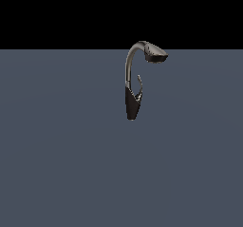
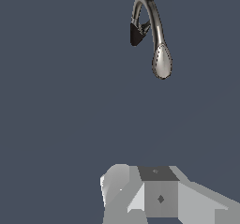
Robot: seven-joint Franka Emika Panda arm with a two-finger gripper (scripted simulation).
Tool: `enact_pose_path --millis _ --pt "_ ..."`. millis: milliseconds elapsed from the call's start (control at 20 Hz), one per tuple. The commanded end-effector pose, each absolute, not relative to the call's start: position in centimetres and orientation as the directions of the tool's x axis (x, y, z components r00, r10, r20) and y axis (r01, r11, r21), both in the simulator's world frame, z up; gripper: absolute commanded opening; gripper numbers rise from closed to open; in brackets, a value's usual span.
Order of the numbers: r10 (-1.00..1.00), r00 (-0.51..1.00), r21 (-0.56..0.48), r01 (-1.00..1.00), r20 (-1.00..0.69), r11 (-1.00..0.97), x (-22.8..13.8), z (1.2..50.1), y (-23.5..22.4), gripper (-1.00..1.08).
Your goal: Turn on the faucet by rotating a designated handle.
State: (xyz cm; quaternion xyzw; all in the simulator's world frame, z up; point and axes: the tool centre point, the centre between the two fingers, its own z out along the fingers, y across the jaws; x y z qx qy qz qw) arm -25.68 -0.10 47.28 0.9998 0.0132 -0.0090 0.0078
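The faucet [image 1: 132, 102] is dark metal and stands on the grey floor, with a tapered base, an arched neck and a wide spray head [image 1: 155, 54]. The handle [image 1: 139, 86] is a thin hooked lever that rises from the base beside the neck. In the wrist view the faucet [image 2: 160, 59] lies well away from the gripper, and its handle [image 2: 146, 27] shows as a thin piece between base and neck. Only grey and white parts of my gripper [image 2: 140, 192] show at the picture's edge, far from the faucet and touching nothing. The arm is out of the exterior view.
A flat grey-blue floor [image 1: 57, 164] lies all around the faucet. A black background stands behind it. No other objects show.
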Motion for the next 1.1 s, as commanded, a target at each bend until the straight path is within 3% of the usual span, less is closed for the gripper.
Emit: enact_pose_path --millis 0,1050 --pt "0.026 0.999 0.015 0.026 -0.018 -1.000 -25.7 47.3 -0.1 -1.00" --pt "-0.007 1.000 -0.016 -0.007 0.007 -1.000 -23.2 48.5 0.4 -1.00"
